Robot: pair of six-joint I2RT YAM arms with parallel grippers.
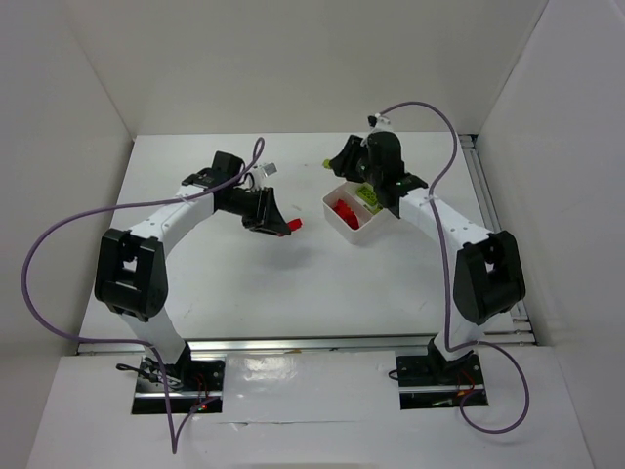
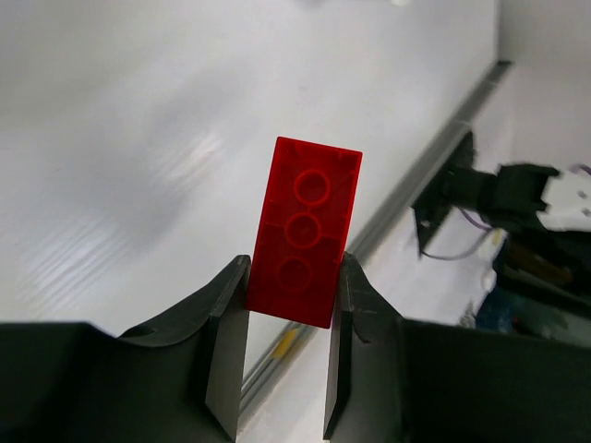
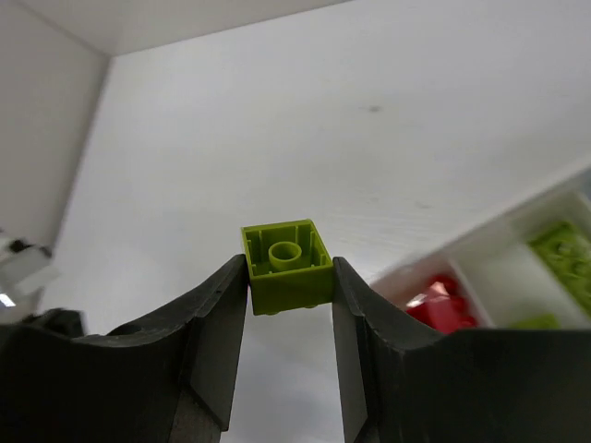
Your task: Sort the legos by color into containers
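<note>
Two bricks are in transit. The left gripper (image 2: 295, 269) clamps a red brick (image 2: 306, 226) above the table (image 1: 244, 293), apart from the tray (image 1: 366, 234). The right gripper (image 3: 289, 269) pinches a lime brick (image 3: 285, 251) near the tray. Next, each brick probably needs positioning over its matching compartment before release.

Red brick (image 2: 305, 231): glossy smooth plastic, slightly translucent. Lime brick (image 3: 286, 263): smooth plastic, duller sheen. Left gripper (image 2: 295, 277), right gripper (image 3: 288, 277): matt black plastic. Tray (image 1: 340, 223): smooth white plastic. Table (image 1: 244, 283): smooth white, faint sheen. Near rail (image 1: 312, 342): bare metal.
</note>
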